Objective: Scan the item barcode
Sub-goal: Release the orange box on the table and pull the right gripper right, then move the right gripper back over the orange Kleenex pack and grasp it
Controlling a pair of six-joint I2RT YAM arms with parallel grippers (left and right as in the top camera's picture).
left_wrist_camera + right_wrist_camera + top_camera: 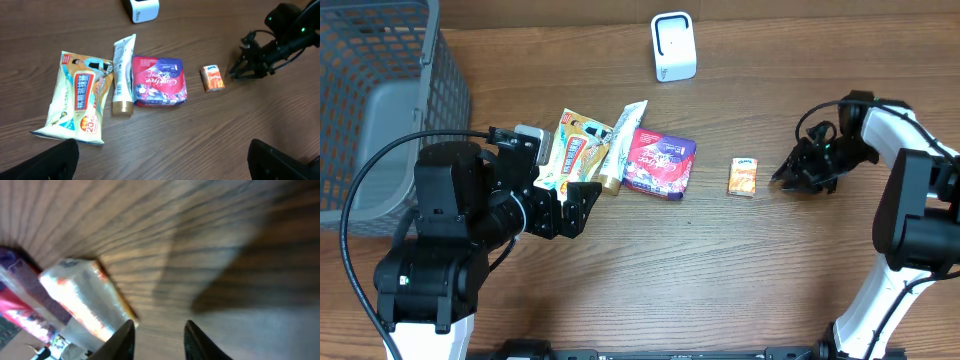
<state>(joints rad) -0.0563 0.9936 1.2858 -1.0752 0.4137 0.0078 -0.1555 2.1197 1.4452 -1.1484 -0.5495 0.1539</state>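
While left gripper (165,160) hangs spread wide, empty, right gripper (159,330) narrowly parted, near orange packet (85,300), holding nothing.

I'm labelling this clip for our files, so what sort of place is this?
Probably a mock shop checkout set up on a brown wooden table: a small white boxy barcode scanner, a grey plastic basket, and packaged goods such as a small orange carton.

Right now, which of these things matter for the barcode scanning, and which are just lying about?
In the job: white scanner, small orange box, right gripper.
Lying about: red pouch, tube, yellow packet, grey basket.
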